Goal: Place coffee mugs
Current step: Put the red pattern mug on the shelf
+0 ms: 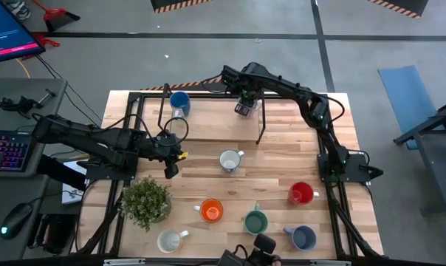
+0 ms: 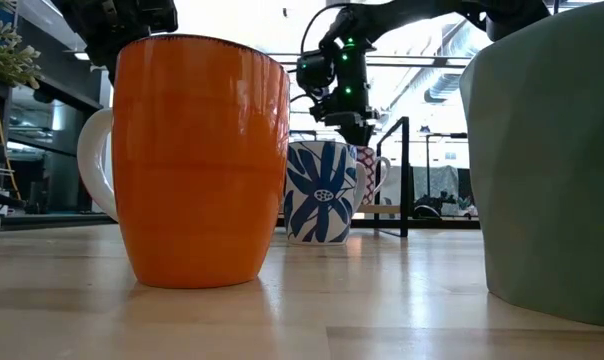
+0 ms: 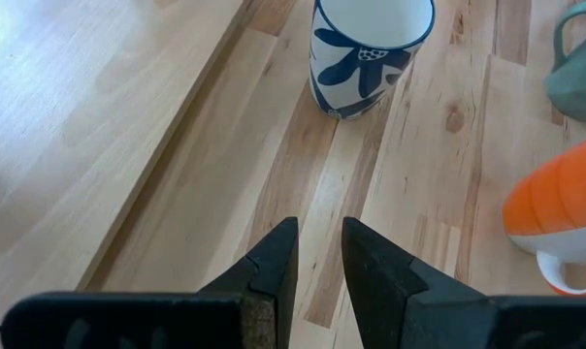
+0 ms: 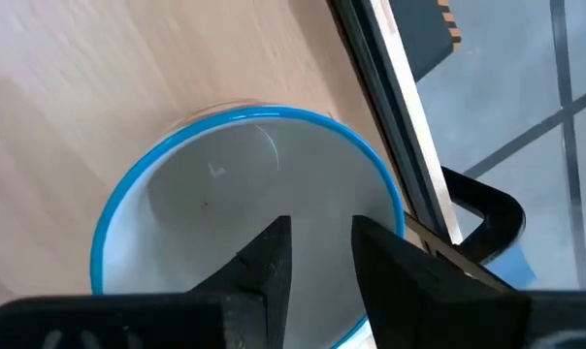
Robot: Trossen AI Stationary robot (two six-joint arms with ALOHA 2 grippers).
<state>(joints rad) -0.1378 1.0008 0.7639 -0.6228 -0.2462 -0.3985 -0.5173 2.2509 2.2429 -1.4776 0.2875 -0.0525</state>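
My right gripper is at the table's far edge, right above a patterned mug with a blue rim. Its fingers point down into the mug's mouth with a narrow gap and nothing held between them. In the low view the gripper stands over that mug. My left gripper hovers over bare wood left of the blue-flowered white mug, narrowly open. The blue, red, orange, green, slate-blue and cream mugs stand upright. My right gripper comes at the patterned mug from above, both fingers over its hollow near the rim on the frame side. The rim of the mug shows between the fingers, low in the wrist view. Whether a finger touches the mug, I cannot tell.
A leafy potted plant stands near the table's left near corner. A black frame rail runs along the far edge, with a thin black post beside the right gripper. The patterned mug stands between the flowered mug and the far rail.
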